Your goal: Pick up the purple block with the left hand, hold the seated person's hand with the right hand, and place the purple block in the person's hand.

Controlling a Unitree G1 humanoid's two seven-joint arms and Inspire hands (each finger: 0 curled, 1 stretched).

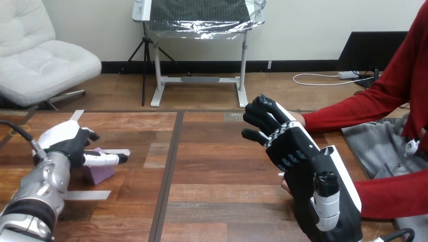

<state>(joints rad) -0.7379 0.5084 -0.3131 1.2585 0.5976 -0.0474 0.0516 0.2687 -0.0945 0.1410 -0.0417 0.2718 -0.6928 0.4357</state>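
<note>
Right hand loomed closest, right over the person's hand; gripping or not, I couldn't tell. Left hand was open, fingers and thumb around the block on the table.

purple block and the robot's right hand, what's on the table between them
Nothing: in the head view the stretch from the purple block to the right hand is bare wooden table, crossed only by the dark seam between its boards.
</note>
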